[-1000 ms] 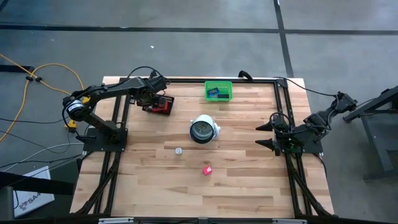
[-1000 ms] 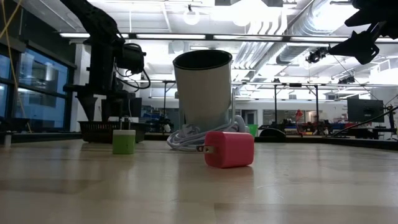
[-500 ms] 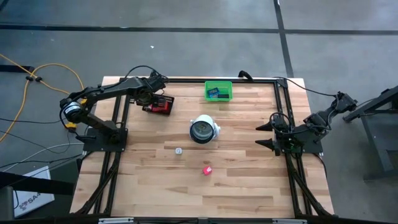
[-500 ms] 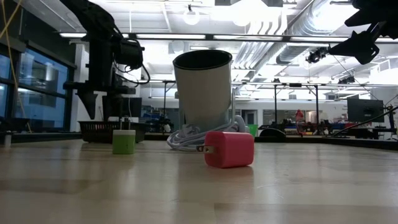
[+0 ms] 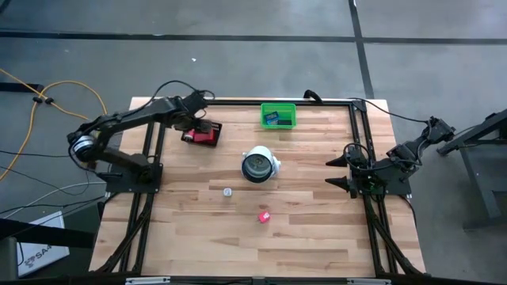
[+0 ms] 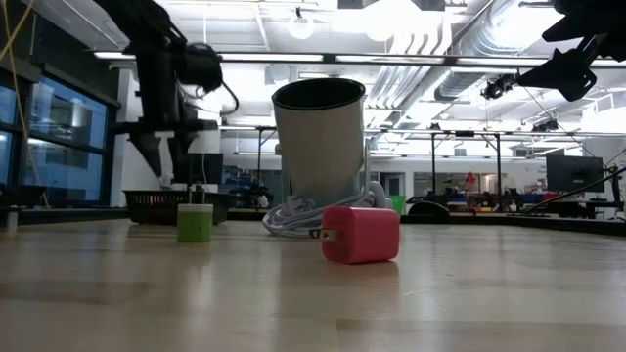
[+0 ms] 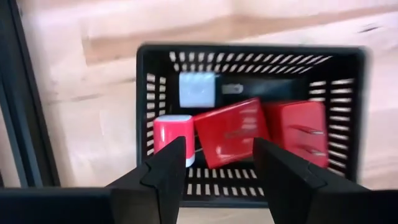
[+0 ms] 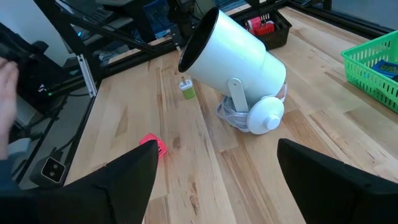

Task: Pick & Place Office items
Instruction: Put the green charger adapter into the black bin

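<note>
Left gripper (image 7: pixel 217 163) hovers over the black mesh tray (image 5: pixel 203 133) of red blocks (image 7: pixel 231 132), jaws parted and empty; right gripper (image 8: pixel 214 180), far from tray, gapes wide, empty.

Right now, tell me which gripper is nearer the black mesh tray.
Left. The left gripper hangs open just above the black mesh tray; the right gripper waits across the table.

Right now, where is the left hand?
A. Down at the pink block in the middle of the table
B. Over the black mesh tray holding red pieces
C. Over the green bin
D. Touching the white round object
B: the left wrist view shows the left hand open and empty above the black mesh tray, with red pieces inside it; the high view agrees.
</note>
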You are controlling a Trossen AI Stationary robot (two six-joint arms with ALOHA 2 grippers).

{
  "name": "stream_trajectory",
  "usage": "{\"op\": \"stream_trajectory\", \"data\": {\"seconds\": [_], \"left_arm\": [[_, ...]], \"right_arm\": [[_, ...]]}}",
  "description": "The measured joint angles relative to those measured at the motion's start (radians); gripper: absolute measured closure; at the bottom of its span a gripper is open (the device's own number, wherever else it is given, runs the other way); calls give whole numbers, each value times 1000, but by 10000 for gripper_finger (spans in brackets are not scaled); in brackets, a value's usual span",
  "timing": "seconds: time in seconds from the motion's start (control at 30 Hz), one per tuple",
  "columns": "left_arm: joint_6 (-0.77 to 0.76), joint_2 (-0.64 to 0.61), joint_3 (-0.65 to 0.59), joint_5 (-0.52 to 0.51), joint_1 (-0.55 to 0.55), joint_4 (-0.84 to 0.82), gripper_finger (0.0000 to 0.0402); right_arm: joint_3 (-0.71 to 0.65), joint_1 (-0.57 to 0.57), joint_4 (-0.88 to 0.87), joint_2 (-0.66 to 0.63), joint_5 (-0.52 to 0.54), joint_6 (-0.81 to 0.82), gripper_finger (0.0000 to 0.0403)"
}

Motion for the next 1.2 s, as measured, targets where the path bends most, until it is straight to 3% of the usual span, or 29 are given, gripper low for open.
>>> {"op": "stream_trajectory", "data": {"seconds": [0.2, 0.43, 0.87, 1.2], "left_arm": [[116, -153, 0, 22, -21, -1, 224], [251, -254, 0, 95, -173, 17, 224], [450, -268, 0, 95, -495, 78, 224], [499, -238, 1, 76, -697, 141, 224]], "right_arm": [[0, 0, 0, 0, 0, 0, 86], [0, 0, 0, 0, 0, 0, 86], [0, 0, 0, 0, 0, 0, 86], [0, 0, 0, 0, 0, 0, 86]]}}
